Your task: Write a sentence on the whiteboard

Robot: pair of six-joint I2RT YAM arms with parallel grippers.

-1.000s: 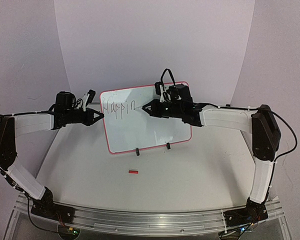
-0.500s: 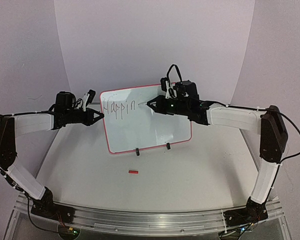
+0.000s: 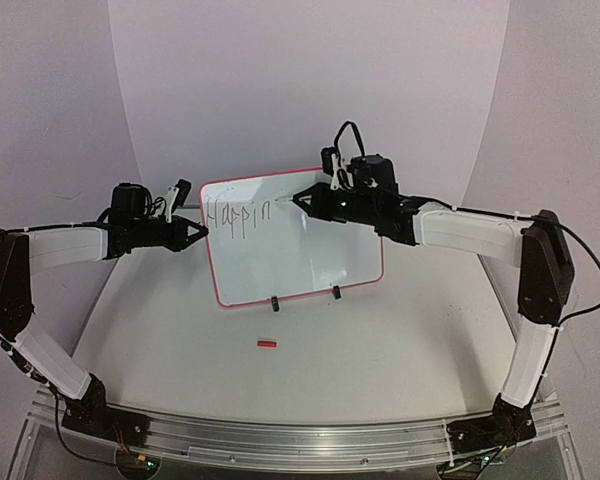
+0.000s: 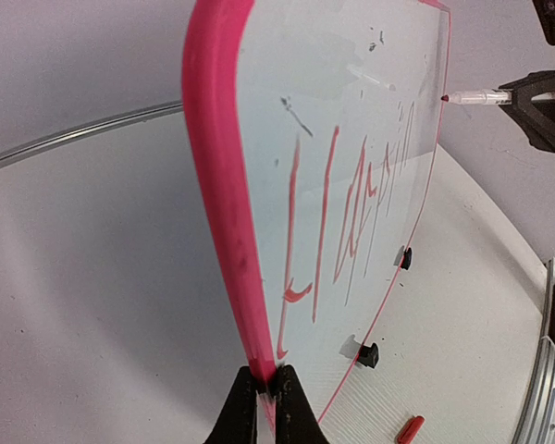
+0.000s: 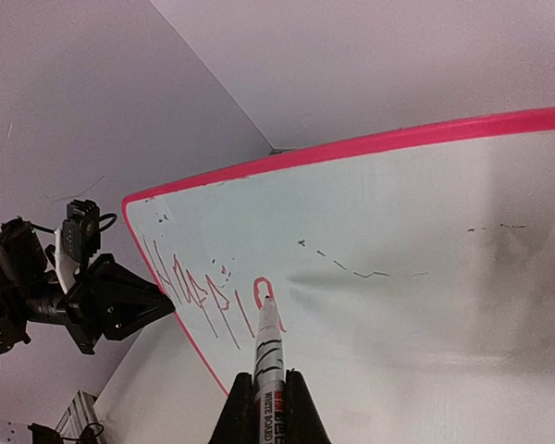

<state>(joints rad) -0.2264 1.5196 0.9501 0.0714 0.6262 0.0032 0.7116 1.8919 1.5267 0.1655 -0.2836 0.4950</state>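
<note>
The whiteboard [image 3: 300, 255], white with a red frame, stands upright at the table's back on two black feet. The sentence [image 3: 237, 215] reads "Happin" in red along its upper left. My left gripper [image 3: 202, 233] is shut on the board's left edge, its jaws pinching the red frame [image 4: 217, 185]. My right gripper [image 3: 302, 200] is shut on a whiteboard marker [image 5: 268, 351], its tip by the last letter "n" [image 5: 264, 294]. I cannot tell whether the tip touches the board. The marker also shows in the left wrist view [image 4: 476, 95].
A small red marker cap [image 3: 267, 344] lies on the table in front of the board and shows in the left wrist view [image 4: 409, 429]. The board's feet [image 4: 367, 353] rest on the tabletop. White curved walls enclose the back and sides.
My right gripper has moved up and a little to the right with the marker, its tip now higher by the "n". The writing looks the same. The left arm has not moved.
</note>
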